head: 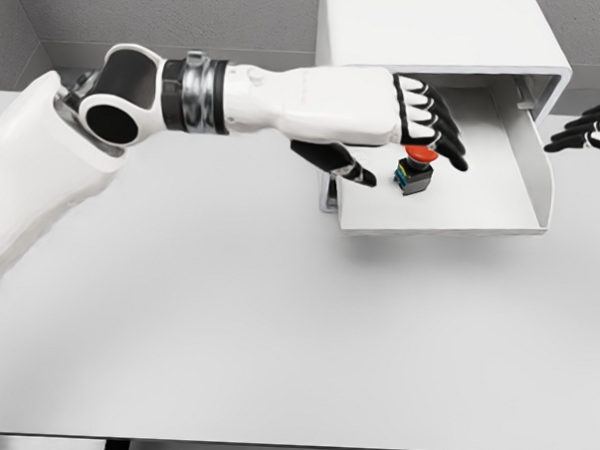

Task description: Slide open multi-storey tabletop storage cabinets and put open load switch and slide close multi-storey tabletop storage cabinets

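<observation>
A white table [276, 324] carries the cabinet [438, 32], its drawer [440, 211] pulled out. Inside, just under the left hand's [410, 110] loosely spread, empty fingers, sits the red-capped switch [415, 168]. The right hand [593, 126] is cut off at the frame edge, fingers extended

There is one white cabinet [443, 32] on one white table [226, 331], and it has one drawer [440, 216] pulled out. In the drawer sits one switch [416, 170] with one red button on top. Two robot hands can be seen, the left hand [404, 115] over the drawer and the right hand [593, 126] at the edge.
</observation>
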### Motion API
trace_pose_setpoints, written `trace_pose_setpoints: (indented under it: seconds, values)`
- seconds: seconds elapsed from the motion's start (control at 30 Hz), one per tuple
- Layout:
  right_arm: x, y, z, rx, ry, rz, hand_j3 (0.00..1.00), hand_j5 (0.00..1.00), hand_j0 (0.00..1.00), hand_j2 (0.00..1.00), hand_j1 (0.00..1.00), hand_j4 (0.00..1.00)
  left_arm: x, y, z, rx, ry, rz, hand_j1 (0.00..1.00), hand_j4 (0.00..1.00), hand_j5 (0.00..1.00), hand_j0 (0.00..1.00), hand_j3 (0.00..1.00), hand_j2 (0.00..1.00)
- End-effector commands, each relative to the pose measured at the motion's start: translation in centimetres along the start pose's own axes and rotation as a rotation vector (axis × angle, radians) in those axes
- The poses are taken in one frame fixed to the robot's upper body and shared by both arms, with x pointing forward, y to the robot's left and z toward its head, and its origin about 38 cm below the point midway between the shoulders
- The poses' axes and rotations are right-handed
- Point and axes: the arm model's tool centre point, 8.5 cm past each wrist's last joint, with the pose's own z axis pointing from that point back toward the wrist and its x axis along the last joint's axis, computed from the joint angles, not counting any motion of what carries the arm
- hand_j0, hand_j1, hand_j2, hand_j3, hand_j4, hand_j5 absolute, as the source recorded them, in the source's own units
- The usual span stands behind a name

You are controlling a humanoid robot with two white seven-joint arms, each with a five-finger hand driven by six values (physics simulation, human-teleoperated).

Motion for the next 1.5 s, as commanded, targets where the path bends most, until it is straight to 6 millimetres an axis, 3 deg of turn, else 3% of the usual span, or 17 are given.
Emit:
trace_pose_setpoints:
  seconds: [0.0, 0.1, 0.2, 0.27, 0.4, 0.57, 1.0, 1.47]
  values:
    - [0.2, -0.5, 0.1, -0.032, -0.003, 0.003, 1.00, 1.00, 1.00, 1.00, 1.00, 1.00, 2.8, 2.0, 5.3, 0.041, -0.043, 0.076, 1.00, 1.00, 1.00, 1.00, 1.00, 1.00]
    - [0.7, -0.4, -0.7, -0.046, -0.033, -0.004, 1.00, 1.00, 1.00, 1.00, 1.00, 1.00, 3.2, 2.6, 13.6, 0.043, 0.096, 0.191, 1.00, 1.00, 1.00, 1.00, 1.00, 1.00]
    - [1.2, -0.2, -2.2, -0.087, -0.074, -0.020, 1.00, 1.00, 1.00, 1.00, 1.00, 1.00, 3.6, 0.1, 18.3, 0.011, 0.218, 0.295, 1.00, 1.00, 1.00, 1.00, 1.00, 1.00]
    - [1.4, 0.5, -2.8, -0.081, -0.088, -0.036, 1.00, 1.00, 1.00, 1.00, 1.00, 1.00, 3.6, -1.5, 18.6, 0.006, 0.228, 0.332, 1.00, 1.00, 1.00, 1.00, 1.00, 1.00]
    - [1.7, 1.3, -3.8, -0.074, -0.113, -0.058, 1.00, 1.00, 1.00, 1.00, 1.00, 1.00, 3.6, -2.4, 19.2, -0.006, 0.248, 0.350, 1.00, 1.00, 1.00, 1.00, 1.00, 1.00]
    - [2.1, 2.9, -4.9, -0.087, -0.138, -0.106, 1.00, 1.00, 1.00, 1.00, 1.00, 1.00, 3.7, -2.4, 19.1, -0.005, 0.245, 0.353, 1.00, 1.00, 1.00, 1.00, 1.00, 1.00]
    - [2.4, 5.0, -5.3, -0.101, -0.162, -0.201, 1.00, 1.00, 1.00, 1.00, 1.00, 1.00, 3.7, -2.3, 19.2, -0.002, 0.244, 0.356, 1.00, 1.00, 1.00, 1.00, 1.00, 1.00]
    - [2.9, 5.7, -6.5, -0.132, -0.191, -0.233, 1.00, 1.00, 1.00, 1.00, 1.00, 1.00, 3.6, -2.5, 19.1, -0.002, 0.243, 0.361, 1.00, 1.00, 1.00, 1.00, 1.00, 1.00]
